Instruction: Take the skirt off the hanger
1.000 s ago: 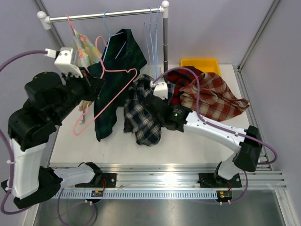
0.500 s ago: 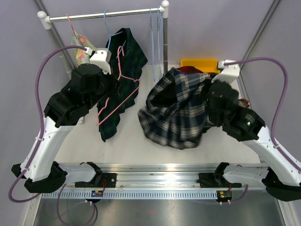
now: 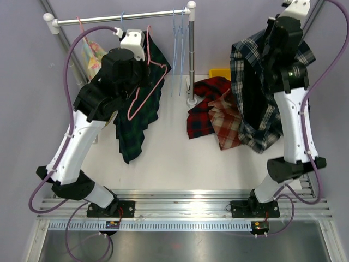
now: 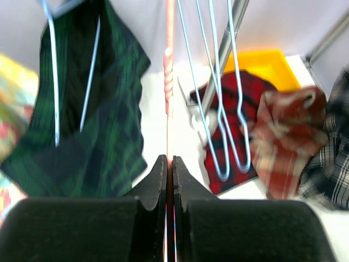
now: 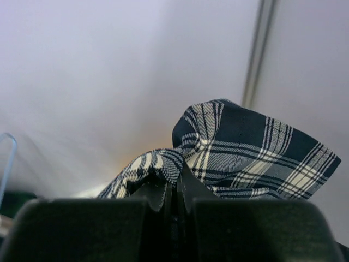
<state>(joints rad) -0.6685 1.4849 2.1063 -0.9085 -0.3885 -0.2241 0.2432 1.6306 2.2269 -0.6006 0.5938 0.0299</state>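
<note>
Skirt (image 3: 256, 103) and pink hanger (image 4: 168, 82) are well apart, each held by a different arm. The right gripper (image 5: 174, 191) is raised high at the far right, its jaws closed on a bunched fold of the navy-and-white plaid skirt. The cloth drapes down along that arm, close to the tabletop's (image 3: 174, 158) right edge. From above, its lower hem overlaps the right side of a pile of red and brown checked garments (image 3: 210, 106); whether they touch cannot be told. The left gripper (image 4: 169, 174) is up at the far left, its jaws closed on the hanger's thin wire. The hanger is bare and stands in front of a dark green tartan garment (image 3: 133, 120), which hangs from the rail (image 3: 98, 19) on a blue hanger. A floral garment (image 3: 90, 54) hangs farther left. Right of the pink hanger, empty blue hangers (image 4: 223, 177) dangle just beside the rack's upright post (image 3: 191, 54), so the space there is narrow. A yellow bin (image 4: 262, 63) sits at the far edge behind the checked pile. The near middle of the tabletop, between the tartan's hem and the skirt, is open white surface.
</note>
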